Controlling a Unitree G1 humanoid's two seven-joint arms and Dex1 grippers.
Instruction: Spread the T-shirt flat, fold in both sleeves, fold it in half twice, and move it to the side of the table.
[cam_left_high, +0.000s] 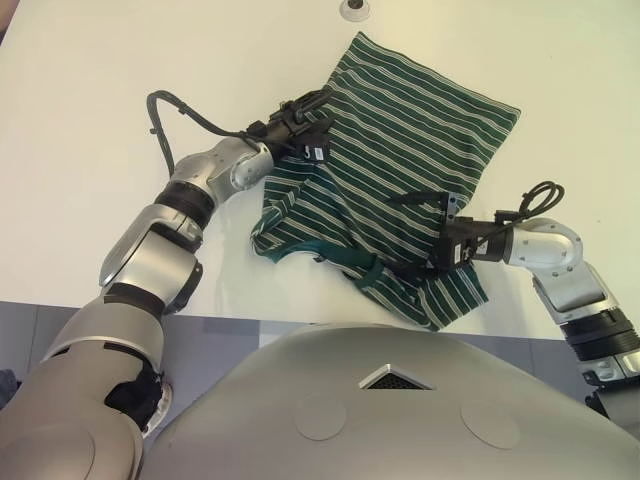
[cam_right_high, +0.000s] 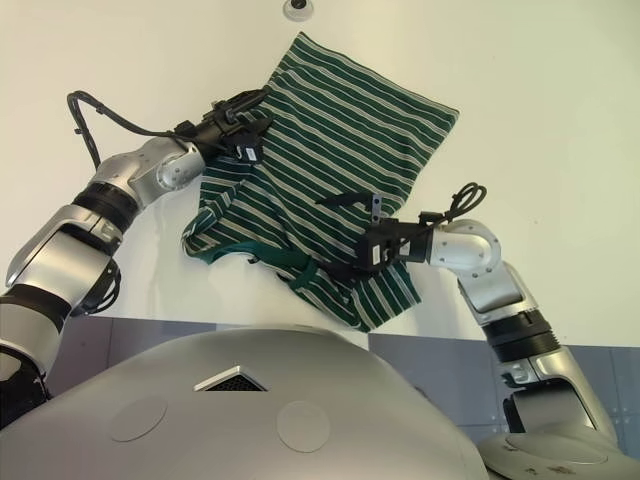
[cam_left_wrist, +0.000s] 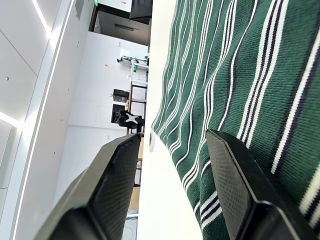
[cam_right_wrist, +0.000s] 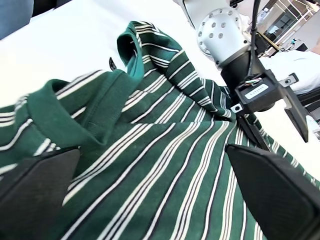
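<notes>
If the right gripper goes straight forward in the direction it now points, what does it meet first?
Most likely the striped T-shirt itself. The right gripper is open and points across the cloth, toward the rumpled fabric near the collar. The left gripper lies farther along that line, though depth is unclear.

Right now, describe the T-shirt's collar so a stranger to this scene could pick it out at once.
On the white table lies a rumpled green striped T-shirt. Follow it to the edge nearest the robot, close to the right gripper, and you reach the collar. It is a plain dark green band without white stripes, unlike the striped cloth around it.
</notes>
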